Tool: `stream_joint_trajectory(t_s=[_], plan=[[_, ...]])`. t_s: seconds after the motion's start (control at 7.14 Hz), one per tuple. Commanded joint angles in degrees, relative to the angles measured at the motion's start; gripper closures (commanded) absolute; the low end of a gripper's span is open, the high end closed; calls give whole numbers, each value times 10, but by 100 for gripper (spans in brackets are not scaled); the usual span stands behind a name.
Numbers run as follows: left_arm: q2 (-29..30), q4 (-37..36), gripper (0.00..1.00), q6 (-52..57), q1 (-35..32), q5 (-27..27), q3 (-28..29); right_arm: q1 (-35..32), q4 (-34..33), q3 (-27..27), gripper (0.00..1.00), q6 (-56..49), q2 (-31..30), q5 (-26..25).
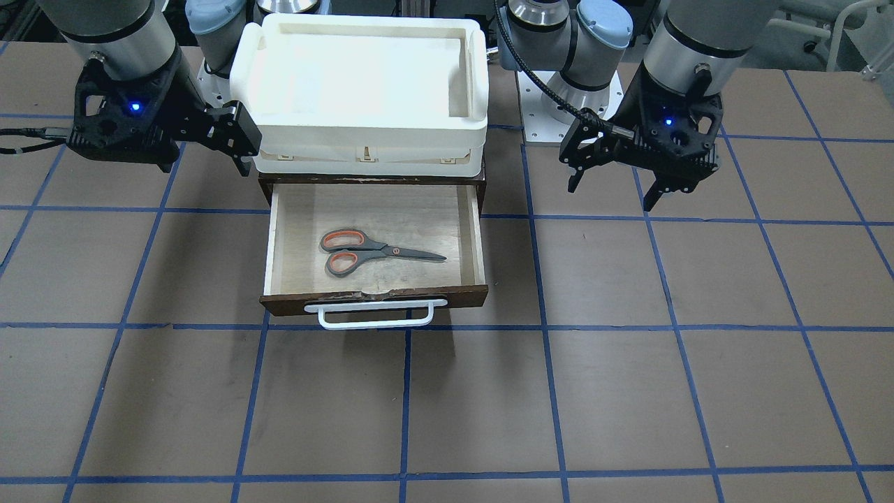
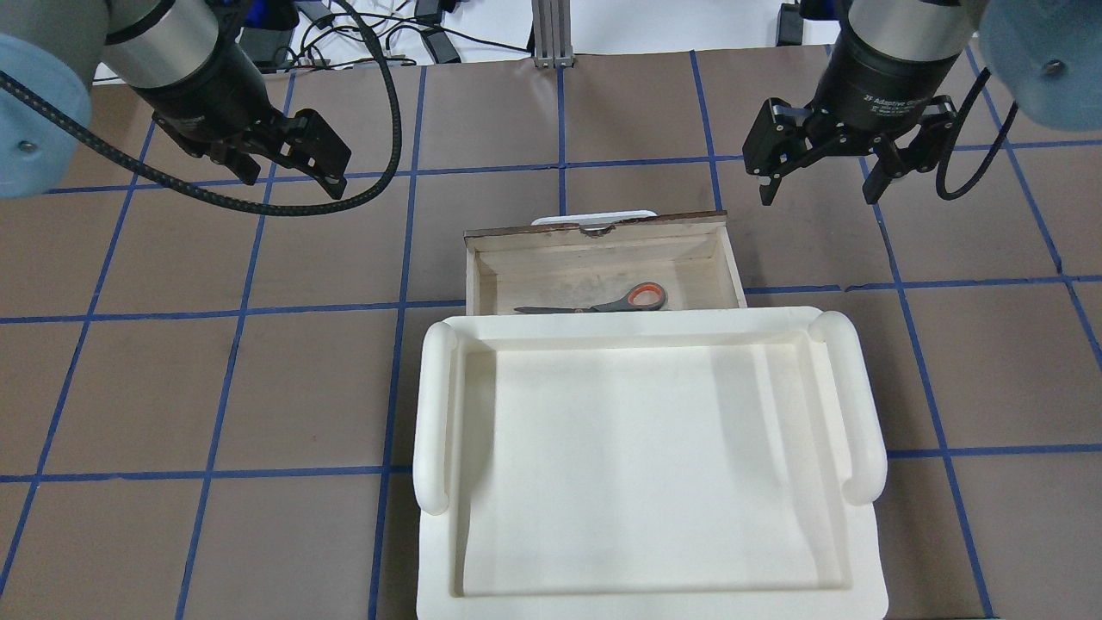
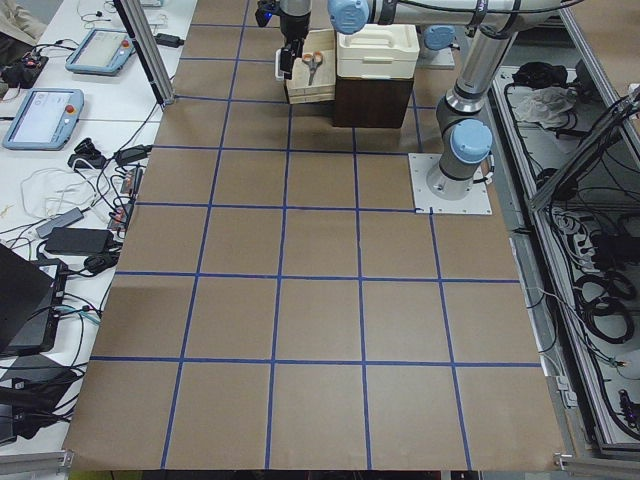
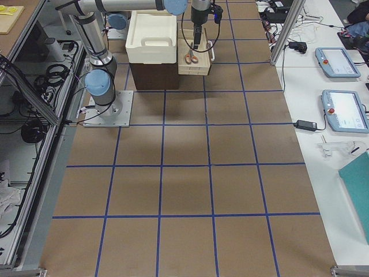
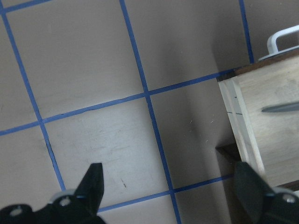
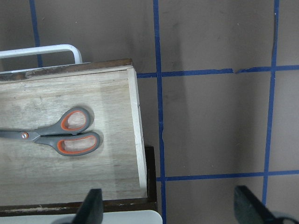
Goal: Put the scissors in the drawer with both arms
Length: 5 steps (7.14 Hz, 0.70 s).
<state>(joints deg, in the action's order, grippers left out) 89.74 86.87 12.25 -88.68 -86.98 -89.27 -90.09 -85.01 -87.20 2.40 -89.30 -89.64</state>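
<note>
The scissors (image 1: 370, 251) lie flat inside the open drawer (image 1: 479, 237), handles toward the robot's right, blades toward its left. They also show in the overhead view (image 2: 622, 300) and the right wrist view (image 6: 60, 137). The drawer's white bar handle (image 1: 377, 316) faces away from the robot. My left gripper (image 1: 614, 194) is open and empty, above the table beside the drawer; in the left wrist view a blade tip (image 5: 280, 108) shows in the drawer (image 5: 233, 121). My right gripper (image 2: 818, 198) is open and empty on the drawer's other side.
A cream-white plastic tray (image 1: 475, 77) sits on top of the dark cabinet, over the back of the drawer, and fills the near middle of the overhead view (image 2: 435, 413). The brown table has a blue tape grid (image 1: 545, 328).
</note>
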Motion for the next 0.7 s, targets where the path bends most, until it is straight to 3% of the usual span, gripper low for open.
stream_joint_trajectory(t_s=[0.0,0.56], plan=[[-16,22,0,-57,-3,-50,-4,0,-5,1,0,-1,-1,0],[-23,23,0,-77,-10,-37,-8,1,-5,6,0,0,-1,-5]])
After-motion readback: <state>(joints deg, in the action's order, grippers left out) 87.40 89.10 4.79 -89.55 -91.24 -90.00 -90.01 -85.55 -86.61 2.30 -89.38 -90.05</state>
